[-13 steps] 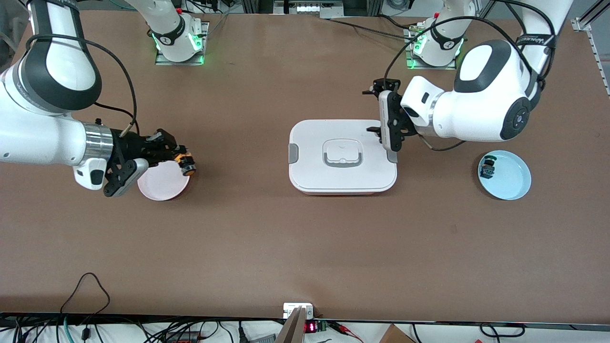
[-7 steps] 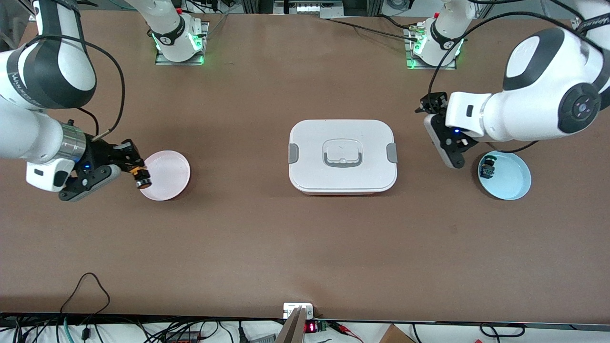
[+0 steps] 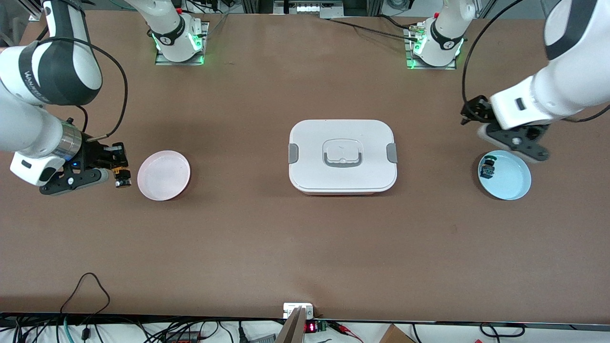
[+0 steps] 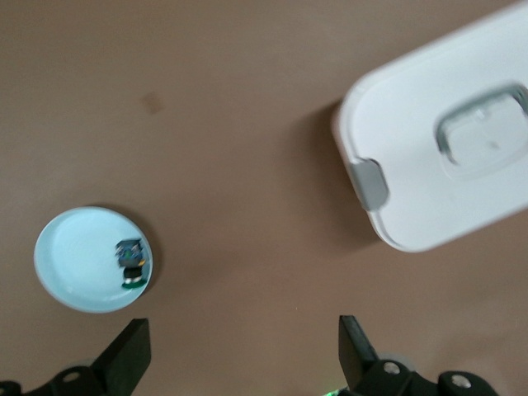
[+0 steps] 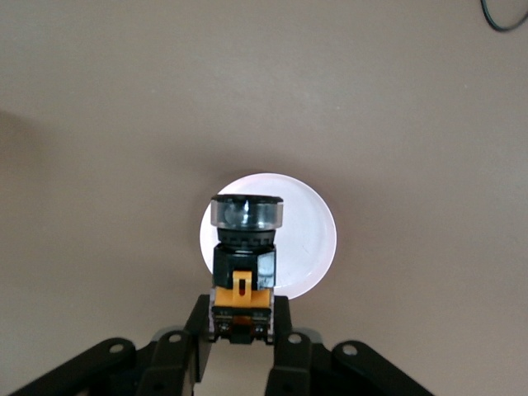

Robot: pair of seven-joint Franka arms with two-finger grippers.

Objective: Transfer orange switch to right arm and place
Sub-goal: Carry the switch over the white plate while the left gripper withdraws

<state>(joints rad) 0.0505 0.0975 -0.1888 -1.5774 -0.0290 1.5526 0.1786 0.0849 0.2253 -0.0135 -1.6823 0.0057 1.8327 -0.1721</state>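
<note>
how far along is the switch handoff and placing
The handoff looks done: the right tool is shut on the orange switch, held high over the pink plate, toward the right arm's end. The left tool is open and empty near the blue plate, which holds the green-capped switch. Left to do: setting the switch down, likely on the pink plate, and letting go.

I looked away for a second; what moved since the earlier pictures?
The right gripper, shut on the orange switch, drew back to over the pink plate toward its own end of the table. The left gripper, open, retreated from the white box to the blue plate. Plates, box, green switch stayed.
</note>
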